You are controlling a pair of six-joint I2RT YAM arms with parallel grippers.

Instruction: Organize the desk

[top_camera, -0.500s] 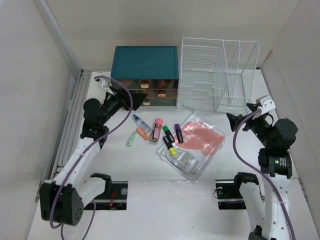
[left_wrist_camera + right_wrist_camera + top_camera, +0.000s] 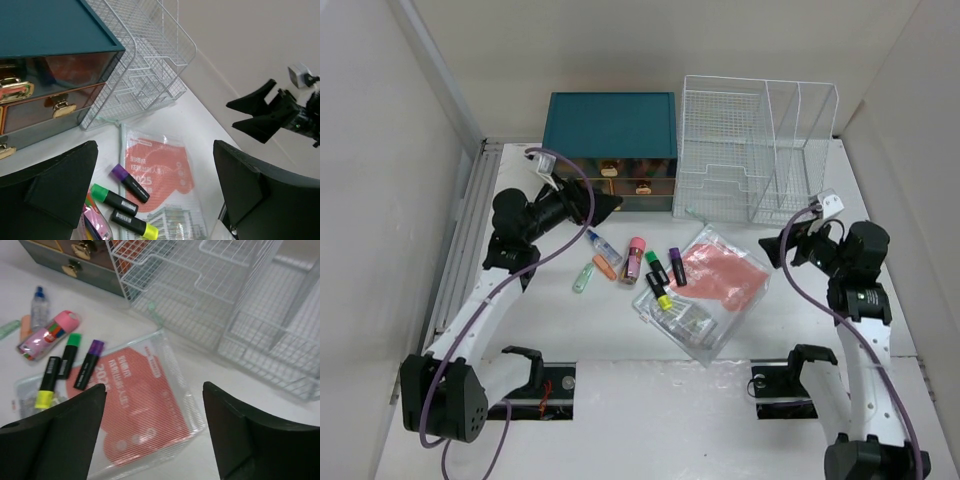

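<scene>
Tabletop (image 2: 650, 410): lies beneath both arms, markers (image 2: 657, 268) and pouch (image 2: 720, 275) loose at centre. Left claw (image 2: 155, 170) and right claw (image 2: 150, 410) spread, empty. Step: approach, probably. Next: descend onto one item.

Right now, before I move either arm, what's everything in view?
desk: one, white, under everything
drawer box: one, teal, back left
wire rack: one, white, back right
zip pouch: one, clear with red sheet, centre
highlighters: three, black with purple, green, yellow caps, pouch's left edge
tube: one, pink, left of highlighters
bottle: one, clear, blue cap, left of tube
small sticks: two, orange and pale green, leftmost
left gripper: one, black, open, before the drawers
right gripper: one, black, open, right of pouch
</scene>
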